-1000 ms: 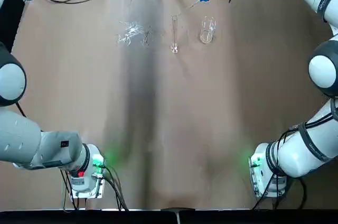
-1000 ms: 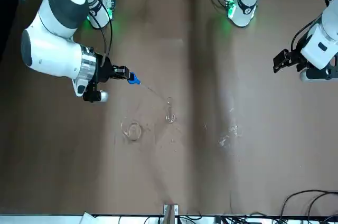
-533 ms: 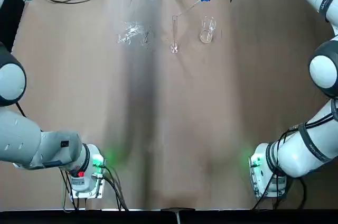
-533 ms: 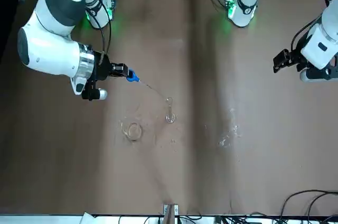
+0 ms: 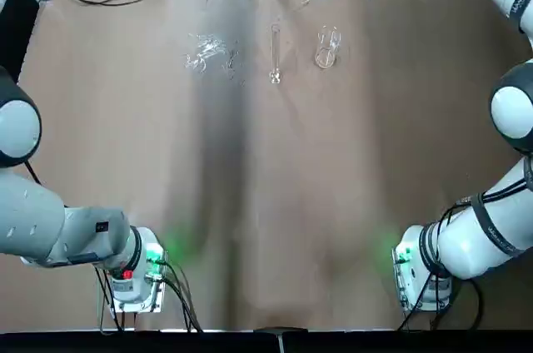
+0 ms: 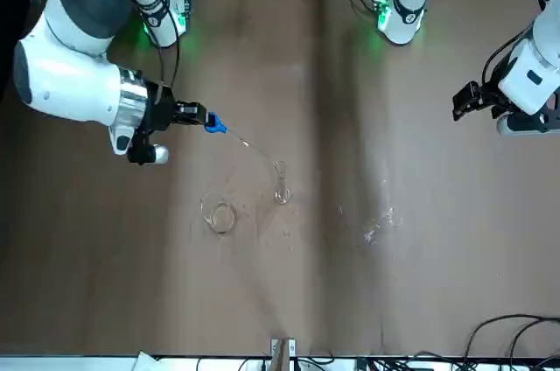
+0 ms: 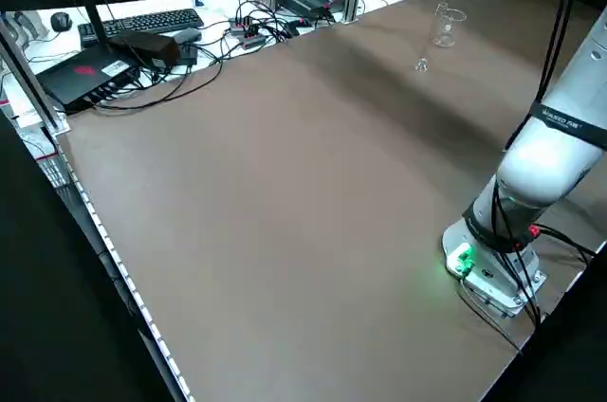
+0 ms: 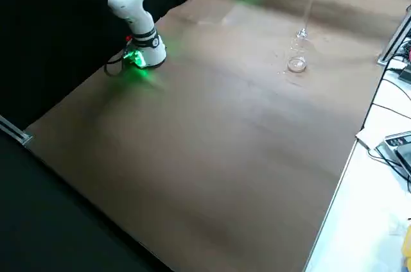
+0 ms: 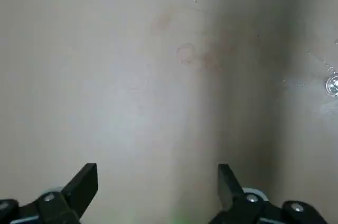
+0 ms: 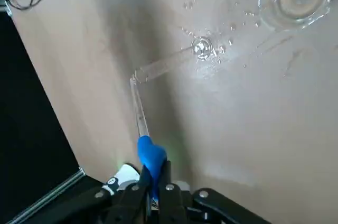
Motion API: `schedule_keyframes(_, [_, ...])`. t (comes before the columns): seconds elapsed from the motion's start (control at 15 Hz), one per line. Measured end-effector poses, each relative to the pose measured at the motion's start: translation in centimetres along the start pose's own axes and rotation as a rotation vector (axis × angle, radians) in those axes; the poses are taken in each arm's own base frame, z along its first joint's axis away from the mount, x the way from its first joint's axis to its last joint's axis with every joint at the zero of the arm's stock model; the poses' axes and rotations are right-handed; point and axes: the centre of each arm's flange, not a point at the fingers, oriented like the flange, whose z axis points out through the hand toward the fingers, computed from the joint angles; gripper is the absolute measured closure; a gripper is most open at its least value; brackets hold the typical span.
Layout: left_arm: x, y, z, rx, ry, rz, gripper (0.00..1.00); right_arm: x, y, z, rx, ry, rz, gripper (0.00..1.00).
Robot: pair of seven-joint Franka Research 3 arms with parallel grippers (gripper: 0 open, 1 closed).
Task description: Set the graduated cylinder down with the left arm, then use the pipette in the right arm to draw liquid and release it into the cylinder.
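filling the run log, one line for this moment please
cylinder standing on table, released | right gripper shut on pipette, tip near cylinder mouth | left gripper open, parked aside

You see two twin arms with glossy white shells and grey joint caps. The left arm (image 5: 58, 232) and the right arm (image 5: 491, 236) each have a round base with a green light, and black cables run out from it. A small red mark sits near the left base. The right pincer (image 6: 199, 117) and the left pincer (image 6: 468, 100) are black, on dark wrists.
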Motion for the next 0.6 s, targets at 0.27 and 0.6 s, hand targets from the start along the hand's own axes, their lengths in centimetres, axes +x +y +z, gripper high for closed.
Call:
schedule_keyframes(0.27, [0.0,0.0,0.0,0.000,0.000,0.000,0.00,0.9,1.2,-2.5,0.030,0.028,0.025,0.93])
schedule_keyframes(0.6, [0.0,0.0,0.0,0.000,0.000,0.001,0.00,3.4,6.2,-7.9,0.067,0.102,0.094,0.93])
